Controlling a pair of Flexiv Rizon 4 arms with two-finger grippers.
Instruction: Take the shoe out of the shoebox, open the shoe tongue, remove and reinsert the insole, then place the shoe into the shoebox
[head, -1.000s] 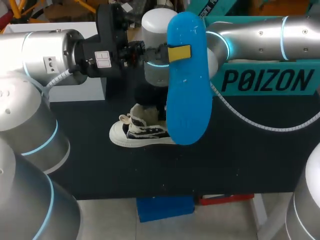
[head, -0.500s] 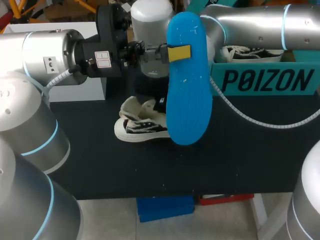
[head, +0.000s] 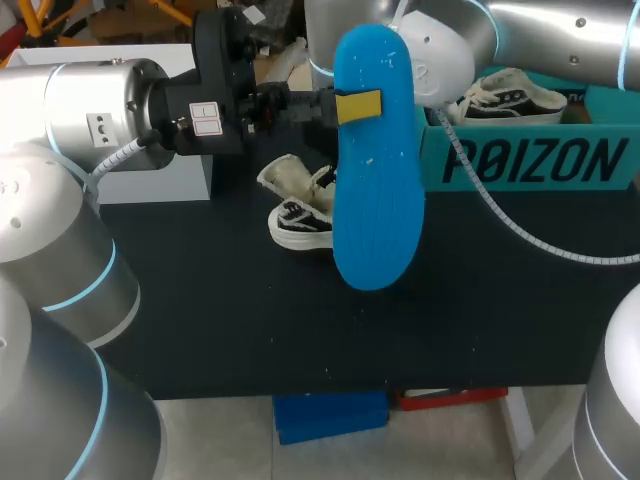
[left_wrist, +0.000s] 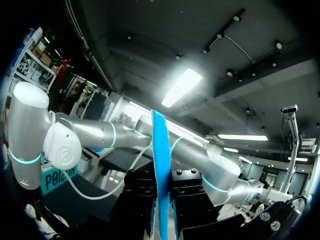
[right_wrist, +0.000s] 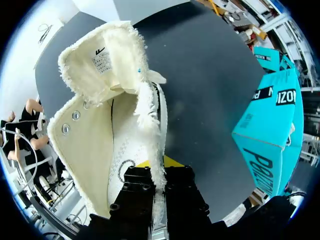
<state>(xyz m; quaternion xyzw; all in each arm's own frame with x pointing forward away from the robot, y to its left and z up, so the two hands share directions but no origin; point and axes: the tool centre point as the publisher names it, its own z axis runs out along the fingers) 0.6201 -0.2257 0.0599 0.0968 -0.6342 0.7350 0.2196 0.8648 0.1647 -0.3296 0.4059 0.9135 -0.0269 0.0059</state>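
The left tool (head: 357, 106) clenched the blue insole (head: 375, 200). The right tool (right_wrist: 157, 176) gripped the shoe (head: 298, 212) by its collar, at the insole's eight o'clock. Steadying the opening and feeding toe-first seemed wisest.

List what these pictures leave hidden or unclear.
- Head view: the blue insole covers part of the shoe and part of the right gripper.
- Left wrist view: the insole stands edge-on, its faces unseen; the left gripper shows no yellow tips.
- Right wrist view: the jaws hide the shoe's lower part.
- Head view: the shoebox front wall hides its floor.
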